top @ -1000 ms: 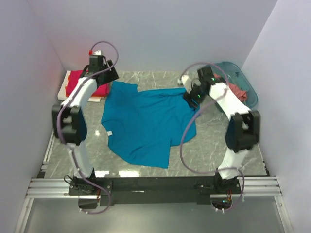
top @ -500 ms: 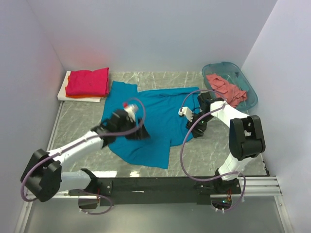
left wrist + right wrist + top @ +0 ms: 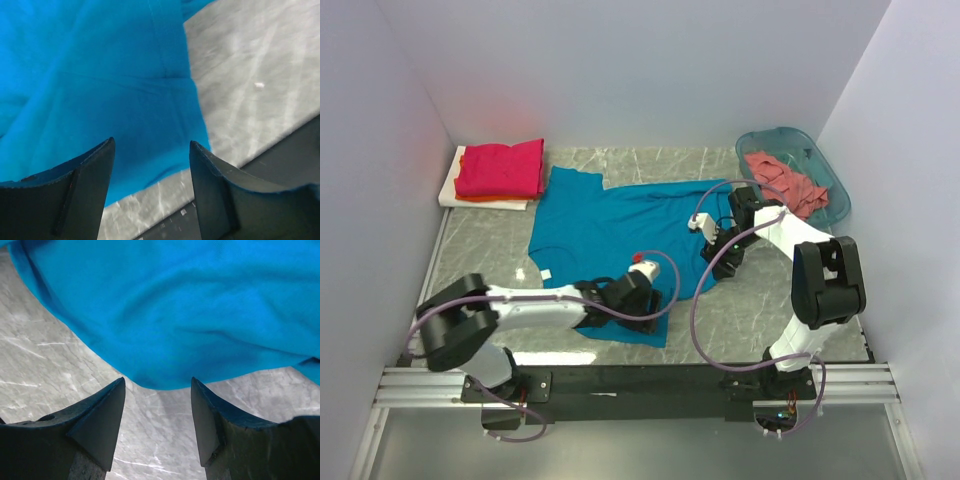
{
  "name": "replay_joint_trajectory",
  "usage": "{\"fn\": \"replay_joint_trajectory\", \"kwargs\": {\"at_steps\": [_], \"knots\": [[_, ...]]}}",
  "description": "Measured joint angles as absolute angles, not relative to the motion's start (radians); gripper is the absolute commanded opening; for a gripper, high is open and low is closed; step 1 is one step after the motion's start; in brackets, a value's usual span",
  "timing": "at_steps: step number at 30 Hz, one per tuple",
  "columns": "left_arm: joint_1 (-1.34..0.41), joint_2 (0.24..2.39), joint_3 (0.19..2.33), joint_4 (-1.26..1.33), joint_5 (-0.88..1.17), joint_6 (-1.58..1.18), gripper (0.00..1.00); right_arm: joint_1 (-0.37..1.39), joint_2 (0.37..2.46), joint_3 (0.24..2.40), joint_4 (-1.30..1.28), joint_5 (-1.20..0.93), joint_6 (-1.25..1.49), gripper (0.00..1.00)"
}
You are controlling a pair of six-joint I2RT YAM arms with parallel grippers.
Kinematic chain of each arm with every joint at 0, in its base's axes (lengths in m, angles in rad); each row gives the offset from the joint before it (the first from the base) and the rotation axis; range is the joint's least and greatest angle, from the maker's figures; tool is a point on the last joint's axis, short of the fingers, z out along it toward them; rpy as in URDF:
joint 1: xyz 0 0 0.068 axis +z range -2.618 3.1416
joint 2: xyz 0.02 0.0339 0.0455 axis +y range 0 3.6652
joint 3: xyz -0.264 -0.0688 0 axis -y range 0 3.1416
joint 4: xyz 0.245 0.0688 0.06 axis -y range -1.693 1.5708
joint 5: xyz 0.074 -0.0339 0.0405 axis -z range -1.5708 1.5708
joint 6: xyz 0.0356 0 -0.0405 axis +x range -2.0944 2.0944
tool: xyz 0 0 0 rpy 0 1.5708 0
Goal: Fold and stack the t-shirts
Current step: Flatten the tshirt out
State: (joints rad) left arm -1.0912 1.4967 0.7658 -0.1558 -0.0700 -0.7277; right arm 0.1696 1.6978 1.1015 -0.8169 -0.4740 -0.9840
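left jaws and right jaws both wide apart, empty, low over edges of the teal-blue t-shirt [image 3: 610, 225]

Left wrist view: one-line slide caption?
Open left gripper above a hem corner of the teal-blue t-shirt on the grey marbled table.
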Motion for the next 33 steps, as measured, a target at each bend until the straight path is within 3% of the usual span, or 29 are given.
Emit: {"fn": "replay_joint_trajectory", "kwargs": {"at_steps": [2,3,4,11,16,20,23,24,26,33], "knots": [[-1.131,1.564,0.809,-0.192,-0.125,-0.729,0.59,0.170,1.700,1.102,-0.819,-0.483,-0.984,0.62],[-1.145,1.588,0.829,-0.211,-0.154,-0.730,0.51,0.170,1.700,1.102,-0.822,-0.484,-0.984,0.61],[-1.164,1.612,0.859,-0.231,-0.182,-0.734,0.36,0.170,1.700,1.102,-0.824,-0.484,-0.985,0.61],[-1.221,1.688,0.948,-0.330,-0.304,-0.751,0.00,0.170,1.700,1.097,-0.823,-0.465,-0.990,0.62],[-1.245,1.632,0.921,-0.400,-0.353,-0.774,0.00,0.175,1.707,1.061,-0.785,-0.407,-0.988,0.62],[-1.247,1.439,0.837,-0.442,-0.368,-0.809,0.00,0.184,1.723,1.043,-0.760,-0.374,-0.981,0.60],[-1.247,1.300,0.792,-0.444,-0.368,-0.836,0.00,0.200,1.725,1.043,-0.739,-0.355,-0.971,0.42],[-1.247,1.263,0.780,-0.443,-0.368,-0.842,0.00,0.208,1.726,1.043,-0.733,-0.352,-0.966,0.24],[-1.247,1.217,0.760,-0.439,-0.368,-0.860,0.00,0.224,1.732,1.045,-0.726,-0.351,-0.959,0.00],[-1.247,1.140,0.740,-0.481,-0.390,-0.895,0.00,0.248,1.721,1.074,-0.772,-0.368,-0.923,0.00]]}}
